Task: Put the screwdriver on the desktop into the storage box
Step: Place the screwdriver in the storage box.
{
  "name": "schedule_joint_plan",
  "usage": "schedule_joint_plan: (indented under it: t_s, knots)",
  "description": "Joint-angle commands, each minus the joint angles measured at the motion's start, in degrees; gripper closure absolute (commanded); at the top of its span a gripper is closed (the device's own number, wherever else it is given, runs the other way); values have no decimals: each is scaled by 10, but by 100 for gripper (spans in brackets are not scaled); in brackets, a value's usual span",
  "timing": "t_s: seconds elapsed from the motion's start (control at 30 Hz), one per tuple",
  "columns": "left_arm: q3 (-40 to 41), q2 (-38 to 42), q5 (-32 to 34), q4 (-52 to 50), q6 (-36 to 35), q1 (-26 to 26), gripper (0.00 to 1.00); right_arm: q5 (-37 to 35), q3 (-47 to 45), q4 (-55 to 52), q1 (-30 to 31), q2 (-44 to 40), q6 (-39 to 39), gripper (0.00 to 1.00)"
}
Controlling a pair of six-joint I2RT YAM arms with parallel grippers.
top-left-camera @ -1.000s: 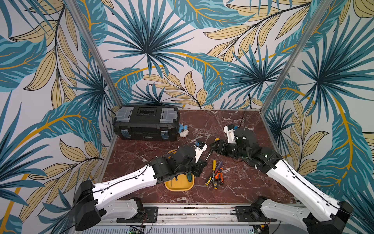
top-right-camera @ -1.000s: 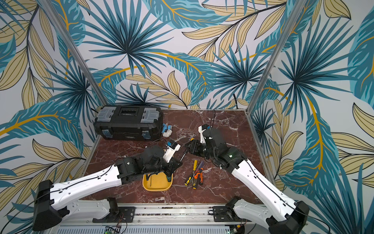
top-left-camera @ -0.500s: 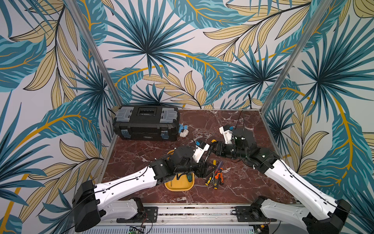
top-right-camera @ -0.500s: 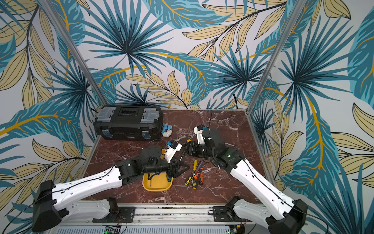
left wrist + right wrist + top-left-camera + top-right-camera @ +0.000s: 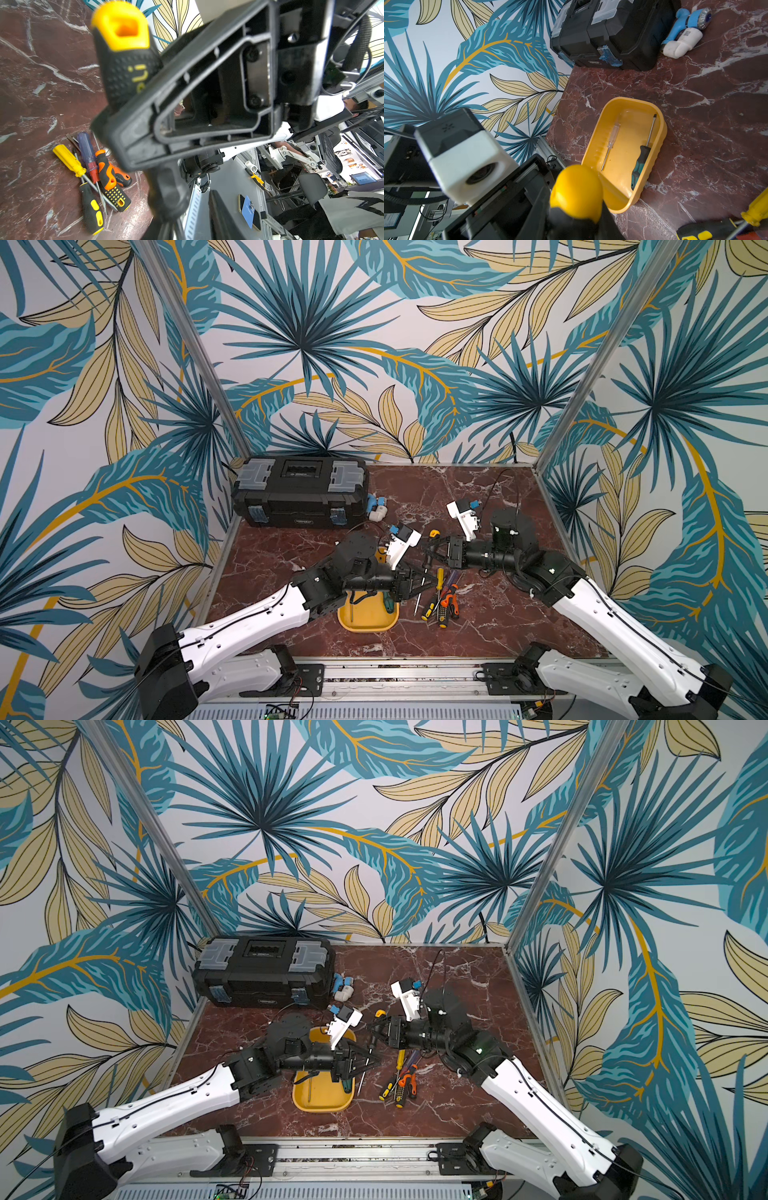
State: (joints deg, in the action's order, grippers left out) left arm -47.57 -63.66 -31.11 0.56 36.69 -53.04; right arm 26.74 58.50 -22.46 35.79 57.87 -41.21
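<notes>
Black-and-yellow screwdriver [image 5: 433, 534] caught between 2 claws, not in the storage box [image 5: 627, 149] yet

Right claw [image 5: 431, 552] is clamped on its handle, shaft slanting down past the left claw [image 5: 419, 580] just beside the box; can't tell if that one's gripping. 2 more screwdrivers [image 5: 640, 164] already lie in the box, a pile of spares [image 5: 93, 176] sits on the counter [image 5: 498, 626].

Robot-lab test cell in a shared workroom

A marble-look desk [image 5: 478, 497] is boxed in by leaf-print panels [image 5: 311, 344] on aluminium posts [image 5: 197, 352], with white robot arms [image 5: 249, 624] bolted to a front rail [image 5: 399, 674]. Beyond the cell, the left wrist view shows an office chair [image 5: 310, 188], a monitor arm [image 5: 291, 152] and a lit screen [image 5: 362, 178].
</notes>
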Motion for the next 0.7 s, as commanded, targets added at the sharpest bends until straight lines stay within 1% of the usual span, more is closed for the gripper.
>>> schedule_joint_plan:
  t_s: [0.0,0.07,0.17,0.27,0.3,0.33,0.37,0.4,0.43,0.47,0.5,0.57,0.6,0.67]
  knots:
    - [13,12,-13,-2,-14,2,77,2,-9,6,2,2,14,100]
    - [14,9,-11,-3,-14,1,87,3,-9,11,3,2,12,100]
    - [13,4,0,-10,-19,2,99,2,-9,15,4,2,9,100]
    - [8,4,53,-47,-30,3,100,-10,-8,9,5,1,9,100]
    - [8,5,74,-59,-32,3,100,-19,-8,3,5,0,9,95]
    - [6,6,104,-76,-33,5,100,-40,-6,-9,5,1,10,82]
    - [5,9,137,-97,-31,7,100,-66,-4,-27,5,1,12,65]
    - [3,11,168,-112,-29,9,100,-94,-1,-44,4,3,13,55]
    - [-2,13,213,-141,-26,12,100,-127,1,-64,4,5,13,41]
    - [-8,15,267,-177,-18,13,100,-148,1,-79,4,8,14,32]
    - [-13,16,310,-204,-12,15,100,-163,0,-87,5,11,15,29]
    - [-19,20,413,-264,12,22,100,-197,-1,-115,5,23,13,27]
    - [-19,21,438,-288,27,30,100,-208,-2,-124,5,29,11,27]
    - [-11,19,443,-318,54,64,100,-231,-5,-151,5,43,5,28]
